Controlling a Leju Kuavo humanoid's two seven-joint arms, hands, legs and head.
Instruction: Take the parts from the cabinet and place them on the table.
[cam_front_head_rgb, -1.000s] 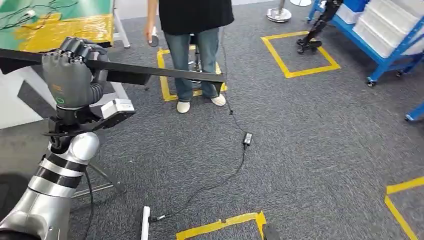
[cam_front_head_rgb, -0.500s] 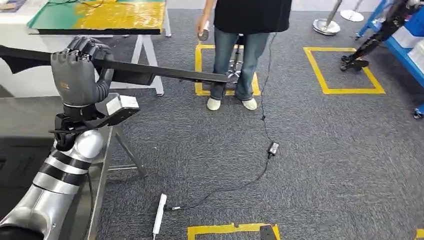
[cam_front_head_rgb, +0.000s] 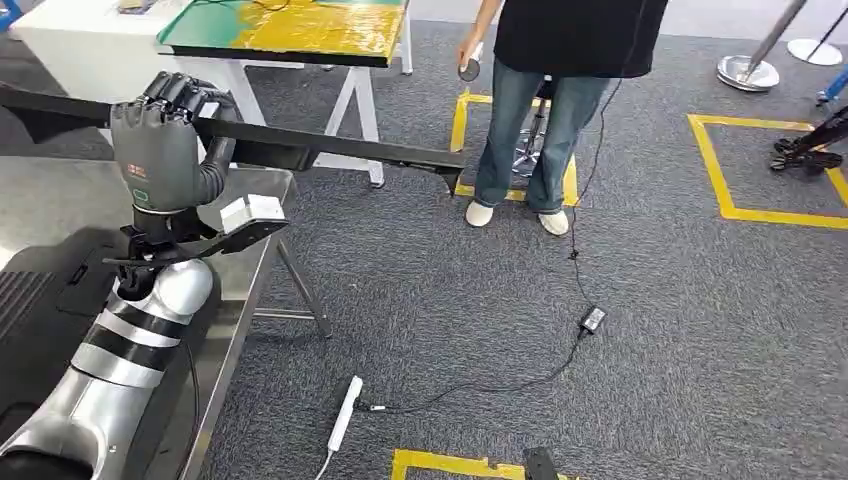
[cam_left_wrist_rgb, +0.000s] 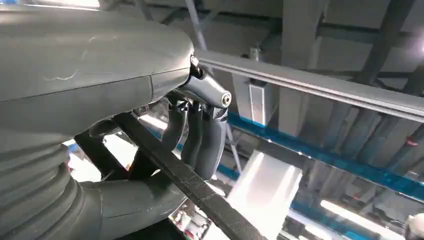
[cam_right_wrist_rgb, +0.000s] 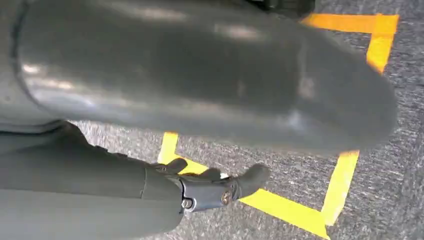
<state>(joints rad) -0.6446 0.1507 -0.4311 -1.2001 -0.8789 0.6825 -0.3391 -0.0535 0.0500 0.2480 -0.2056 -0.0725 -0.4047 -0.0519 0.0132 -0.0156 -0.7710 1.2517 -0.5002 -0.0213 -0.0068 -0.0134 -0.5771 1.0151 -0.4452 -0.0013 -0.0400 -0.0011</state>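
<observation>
My left hand (cam_front_head_rgb: 165, 150) is raised and grips a long, thin black bar-shaped part (cam_front_head_rgb: 340, 148) near its middle; the part lies level, reaching from the picture's left edge out to the right over the floor. In the left wrist view the dark fingers (cam_left_wrist_rgb: 200, 135) wrap around the same black strip (cam_left_wrist_rgb: 200, 190). A steel-topped table (cam_front_head_rgb: 60, 205) lies under and to the left of that arm. My right hand (cam_right_wrist_rgb: 215, 187) hangs over the carpet above yellow floor tape, its fingers loosely apart and holding nothing.
A person (cam_front_head_rgb: 560, 60) in jeans stands ahead, just beyond the part's right tip. A white trestle table with a green and yellow mat (cam_front_head_rgb: 290, 25) stands at the back left. A power strip (cam_front_head_rgb: 343, 412) and a cable with an adapter (cam_front_head_rgb: 593, 320) lie on the carpet.
The whole view has swung to the left, so the camera has turned. The steel table has come further into sight under my left arm. My left hand still holds the black part.
</observation>
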